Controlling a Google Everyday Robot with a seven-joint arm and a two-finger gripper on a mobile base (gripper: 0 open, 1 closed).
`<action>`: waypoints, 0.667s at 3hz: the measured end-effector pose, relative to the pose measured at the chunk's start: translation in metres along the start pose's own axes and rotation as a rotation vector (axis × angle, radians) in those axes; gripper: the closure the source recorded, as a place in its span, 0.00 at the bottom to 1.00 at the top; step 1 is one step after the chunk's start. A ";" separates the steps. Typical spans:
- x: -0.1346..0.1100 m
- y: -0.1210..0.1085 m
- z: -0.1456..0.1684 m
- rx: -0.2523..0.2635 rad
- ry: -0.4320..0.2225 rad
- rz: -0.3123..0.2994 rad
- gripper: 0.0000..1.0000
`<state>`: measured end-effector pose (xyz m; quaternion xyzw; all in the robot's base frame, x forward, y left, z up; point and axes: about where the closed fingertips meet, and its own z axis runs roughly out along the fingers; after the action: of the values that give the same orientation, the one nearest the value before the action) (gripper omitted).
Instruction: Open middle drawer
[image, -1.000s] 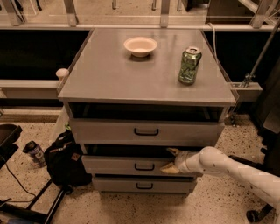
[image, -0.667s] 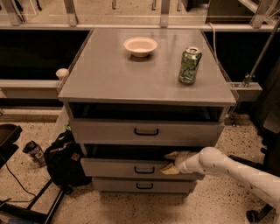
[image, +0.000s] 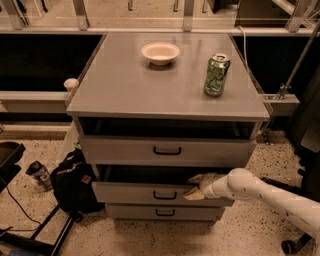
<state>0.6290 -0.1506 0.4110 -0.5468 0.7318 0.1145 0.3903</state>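
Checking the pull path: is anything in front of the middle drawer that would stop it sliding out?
Nothing visible does. The gripper is at the middle drawer front, right of its handle; the black bag sits off to the left, beside the path.

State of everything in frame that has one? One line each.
top drawer: pulled partly out
middle drawer: partly out
bottom drawer: looks shut
can: upright on the cabinet
bowl: upright, looks empty
pincer: at middle drawer's top edge, right of its handle
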 end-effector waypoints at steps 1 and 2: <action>-0.003 -0.002 -0.004 0.000 0.000 0.000 1.00; -0.002 0.004 -0.006 0.000 -0.005 -0.004 1.00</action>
<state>0.6232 -0.1515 0.4151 -0.5481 0.7297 0.1147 0.3923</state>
